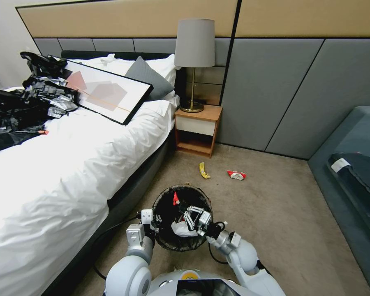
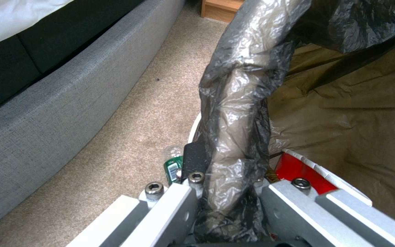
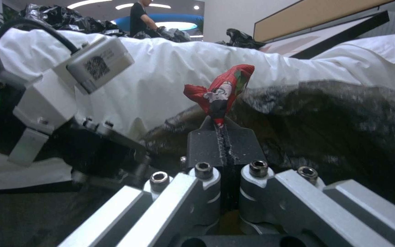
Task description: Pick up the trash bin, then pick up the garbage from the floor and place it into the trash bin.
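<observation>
The trash bin (image 1: 184,242) hangs off the carpet in front of the robot, beside the bed (image 1: 70,164). The left end effector (image 2: 227,192) is clamped on its bag-wrapped rim. The right end effector (image 3: 220,137), fingers pressed together, pinches a red wrapper (image 3: 220,91) over the bin's mouth.

The rim grip bites mostly slippery bag film, so the bin could slide or tilt and spill the white tissue (image 1: 181,229) inside. Pinched by a thin tail, the light wrapper may cling to a finger or drift outside the rim. A yellow wrapper (image 1: 203,170) and a red-and-white wrapper (image 1: 237,175) lie on the floor near the nightstand (image 1: 197,129); a green bottle (image 2: 174,167) lies on the carpet by the bin.
</observation>
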`<state>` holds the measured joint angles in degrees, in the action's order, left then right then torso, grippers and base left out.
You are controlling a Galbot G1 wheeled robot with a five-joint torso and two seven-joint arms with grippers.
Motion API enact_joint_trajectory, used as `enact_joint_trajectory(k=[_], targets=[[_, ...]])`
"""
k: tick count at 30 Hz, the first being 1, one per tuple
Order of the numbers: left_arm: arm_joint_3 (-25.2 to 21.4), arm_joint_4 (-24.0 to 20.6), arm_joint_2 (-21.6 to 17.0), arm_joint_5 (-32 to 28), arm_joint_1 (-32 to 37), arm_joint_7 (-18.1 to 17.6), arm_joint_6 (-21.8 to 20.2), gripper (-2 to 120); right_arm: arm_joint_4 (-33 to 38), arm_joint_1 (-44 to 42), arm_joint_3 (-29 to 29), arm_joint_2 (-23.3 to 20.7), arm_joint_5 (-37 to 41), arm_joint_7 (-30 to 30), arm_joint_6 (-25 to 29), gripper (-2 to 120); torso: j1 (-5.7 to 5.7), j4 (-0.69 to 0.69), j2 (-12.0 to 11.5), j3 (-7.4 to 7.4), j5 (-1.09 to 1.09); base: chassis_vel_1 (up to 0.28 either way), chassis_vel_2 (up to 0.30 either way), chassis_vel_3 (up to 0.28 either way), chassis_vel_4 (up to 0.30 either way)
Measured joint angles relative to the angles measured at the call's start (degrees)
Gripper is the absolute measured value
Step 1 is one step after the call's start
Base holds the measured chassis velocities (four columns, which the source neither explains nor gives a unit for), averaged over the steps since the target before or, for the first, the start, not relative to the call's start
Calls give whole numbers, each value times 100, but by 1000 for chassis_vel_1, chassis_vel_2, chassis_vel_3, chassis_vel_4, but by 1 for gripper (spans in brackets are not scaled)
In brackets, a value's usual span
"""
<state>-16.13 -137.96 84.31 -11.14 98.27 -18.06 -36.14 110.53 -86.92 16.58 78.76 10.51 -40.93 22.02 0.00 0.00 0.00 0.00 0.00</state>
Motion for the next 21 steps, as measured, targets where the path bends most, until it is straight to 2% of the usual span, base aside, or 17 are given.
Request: enact_joint_trajectory(k=[7, 10, 11, 14, 15, 21], targets=[[-2, -15, 23, 12, 12, -3, 4, 0, -176, 13, 78, -15, -62, 19, 86, 1, 0, 0, 0, 0, 0, 0, 0, 0, 0], [-39, -34, 26, 16, 23, -5, 4, 0, -207, 19, 113, -18, -66, -58, 99, 14, 0, 0, 0, 0, 0, 0, 0, 0, 0], [-39, -34, 26, 16, 23, -5, 4, 0, -207, 19, 113, -18, -66, -58, 99, 14, 0, 0, 0, 0, 0, 0, 0, 0, 0], [-62, -40, 27, 15, 25, -5, 4, 0, -210, 36, 148, -22, -56, -101, 105, 30, 0, 0, 0, 0, 0, 0, 0, 0, 0], [-62, -40, 27, 15, 25, -5, 4, 0, -210, 36, 148, -22, -56, -101, 105, 30, 0, 0, 0, 0, 0, 0, 0, 0, 0], [-57, -37, 26, 14, 19, -5, 6, 0, -189, 33, 199, -25, -33, -119, 113, 52, 0, 0, 0, 0, 0, 0, 0, 0, 0]])
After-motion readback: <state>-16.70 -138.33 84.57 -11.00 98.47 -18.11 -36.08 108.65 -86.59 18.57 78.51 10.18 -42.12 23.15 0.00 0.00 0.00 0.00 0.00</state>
